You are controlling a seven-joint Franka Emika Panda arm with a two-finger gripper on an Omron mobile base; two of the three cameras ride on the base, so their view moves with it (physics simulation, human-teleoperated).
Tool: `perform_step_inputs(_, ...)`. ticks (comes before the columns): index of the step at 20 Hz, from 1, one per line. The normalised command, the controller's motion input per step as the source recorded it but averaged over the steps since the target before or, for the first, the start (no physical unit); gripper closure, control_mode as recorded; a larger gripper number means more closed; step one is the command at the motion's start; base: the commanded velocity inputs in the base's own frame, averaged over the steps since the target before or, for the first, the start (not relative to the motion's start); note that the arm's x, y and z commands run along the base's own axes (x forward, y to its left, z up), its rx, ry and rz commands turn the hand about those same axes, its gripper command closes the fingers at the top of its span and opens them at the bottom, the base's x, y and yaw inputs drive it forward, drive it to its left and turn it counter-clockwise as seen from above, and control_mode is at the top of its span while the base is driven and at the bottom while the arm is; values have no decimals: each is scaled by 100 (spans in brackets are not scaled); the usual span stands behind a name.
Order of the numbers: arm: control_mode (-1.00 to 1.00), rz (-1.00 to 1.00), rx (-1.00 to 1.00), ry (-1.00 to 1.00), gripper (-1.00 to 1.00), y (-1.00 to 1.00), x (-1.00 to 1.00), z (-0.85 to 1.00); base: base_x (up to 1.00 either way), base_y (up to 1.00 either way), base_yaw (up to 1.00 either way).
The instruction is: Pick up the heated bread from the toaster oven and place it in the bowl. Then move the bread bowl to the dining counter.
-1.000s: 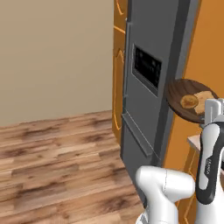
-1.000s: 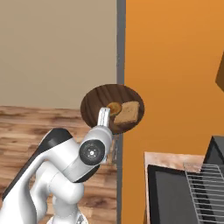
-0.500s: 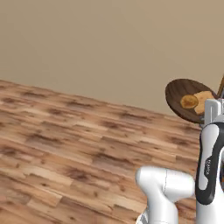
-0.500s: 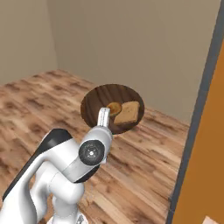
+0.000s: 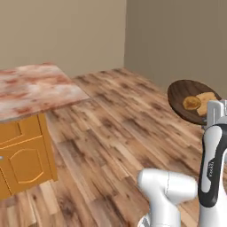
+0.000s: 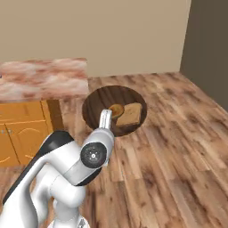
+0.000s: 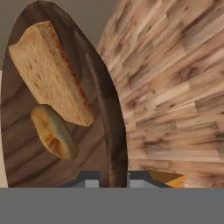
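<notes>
The bowl [image 5: 179, 95] [image 6: 100, 104] [image 7: 105, 109], dark-brown wood, hangs in the air above the floor, tilted. My gripper [image 5: 207, 120] [image 6: 106, 116] [image 7: 113, 179] is shut on its near rim. Inside lie the heated bread [image 5: 192, 103] [image 6: 116, 110] [image 7: 53, 131], a small golden-brown bun, and beside it a flat tan bread slice [image 5: 207, 99] [image 6: 131, 114] [image 7: 48, 70]. The dining counter [image 5: 31, 88] [image 6: 44, 75], pinkish marbled stone, stands off to the left, well apart from the bowl. The toaster oven is out of view.
Orange cabinet doors [image 5: 24, 164] [image 6: 22, 133] run under the counter. Wooden plank floor [image 5: 115, 128] [image 6: 178, 147] spreads between me and the beige walls [image 5: 66, 31] [image 6: 111, 31]; a room corner lies at the back right.
The whole picture has swung round: the camera has moved, and the fridge and orange cabinets gave way to floor, then the marbled counter. The bowl stays gripped with both breads in it.
</notes>
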Motion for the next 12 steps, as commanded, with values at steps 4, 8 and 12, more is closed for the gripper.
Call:
perform_step_inputs(4, 100, 0, 0, 0, 100, 0, 0, 0, 24, 49, 85)
perform_step_inputs(8, 100, 0, 0, 0, 100, 0, 0, 0, 85, 70, 63)
perform_step_inputs(12, 100, 0, 0, 0, 100, 0, 0, 0, 100, 65, 48)
